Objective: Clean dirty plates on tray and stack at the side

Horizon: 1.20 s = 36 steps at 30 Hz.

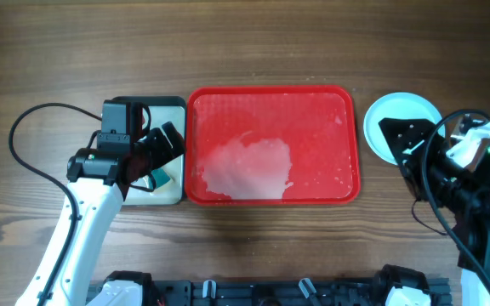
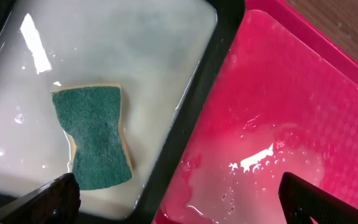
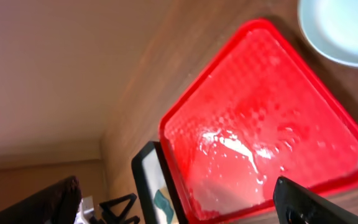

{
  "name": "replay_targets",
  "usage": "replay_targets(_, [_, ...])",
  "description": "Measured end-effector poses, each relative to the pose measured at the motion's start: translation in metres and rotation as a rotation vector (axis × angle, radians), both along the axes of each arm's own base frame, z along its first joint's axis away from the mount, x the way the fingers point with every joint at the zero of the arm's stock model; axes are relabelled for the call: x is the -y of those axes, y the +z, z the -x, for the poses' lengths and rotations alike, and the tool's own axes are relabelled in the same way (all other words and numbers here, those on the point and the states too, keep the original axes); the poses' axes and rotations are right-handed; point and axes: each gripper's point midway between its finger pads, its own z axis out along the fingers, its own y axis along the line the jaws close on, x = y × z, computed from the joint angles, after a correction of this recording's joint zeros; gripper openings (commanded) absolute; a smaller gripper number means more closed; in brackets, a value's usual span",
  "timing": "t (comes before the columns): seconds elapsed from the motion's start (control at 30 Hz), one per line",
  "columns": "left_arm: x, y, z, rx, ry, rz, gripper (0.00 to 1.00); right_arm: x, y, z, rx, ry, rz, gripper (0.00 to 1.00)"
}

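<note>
Red tray (image 1: 317, 115), bench (image 1: 245, 42) centre: no plates, only soapy puddle (image 1: 249, 166). Plates (image 1: 402, 109) lie off tray at 3 o'clock, count unclear. Left gripper (image 2: 179, 202) spread, empty, above sponge (image 2: 95, 137) at 9 o'clock. Right gripper (image 3: 178, 199) spread, empty, by plates. Likely final step; next: retract right arm.

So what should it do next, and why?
Probably just draw the open right gripper away and stop. The red tray holds only suds, no plates; a pale plate sits on the table at the right; the sponge lies loose in its black-rimmed tray.

Bright overhead light — white glare on wet tray (image 1: 313, 119)
</note>
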Motion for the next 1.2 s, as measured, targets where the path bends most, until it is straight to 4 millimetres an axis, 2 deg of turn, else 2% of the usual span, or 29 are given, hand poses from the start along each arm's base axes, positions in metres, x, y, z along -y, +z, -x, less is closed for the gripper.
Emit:
replay_targets(0.1, [0.0,0.0,0.0,-0.001,0.0,0.0,1.0,0.007,-0.012,0.003,0.001,-0.058,0.094,1.0])
replay_targets(0.2, [0.0,0.0,0.0,0.0,0.0,0.0,1.0,0.002,0.005,0.006,0.33,0.025,0.32,1.0])
replay_targets(0.27, [0.0,0.0,0.001,-0.003,0.0,0.0,1.0,-0.003,0.01,0.019,0.542,0.103,0.505,1.0])
replay_targets(0.3, [0.0,0.0,0.0,-0.001,0.0,0.0,1.0,-0.004,0.002,0.026,0.592,0.134,0.581,1.0])
replay_targets(0.37, [0.0,0.0,0.001,-0.003,0.0,0.0,1.0,-0.004,-0.034,0.036,0.641,0.179,0.687,1.0])
replay_targets(0.4, [0.0,0.0,0.0,0.0,0.0,0.0,1.0,-0.004,-0.05,0.035,0.657,0.184,0.71,1.0])
replay_targets(0.63, [0.0,0.0,0.0,0.0,0.0,0.0,1.0,0.003,-0.11,0.013,0.683,0.154,0.765,1.0])
replay_targets(0.67, [0.0,0.0,0.0,0.0,0.0,0.0,1.0,0.004,-0.11,0.01,0.699,0.145,0.77,1.0])
replay_targets(0.8, [0.0,0.0,0.0,0.0,0.0,0.0,1.0,0.005,-0.084,0.004,0.854,0.084,0.801,1.0])
replay_targets(0.9, [0.0,0.0,0.0,0.0,0.0,0.0,1.0,0.005,-0.093,0.003,0.843,0.089,0.802,1.0])
replay_targets(1.2, [0.0,0.0,0.0,0.0,0.0,0.0,1.0,0.005,-0.093,0.003,0.843,0.089,0.802,1.0])
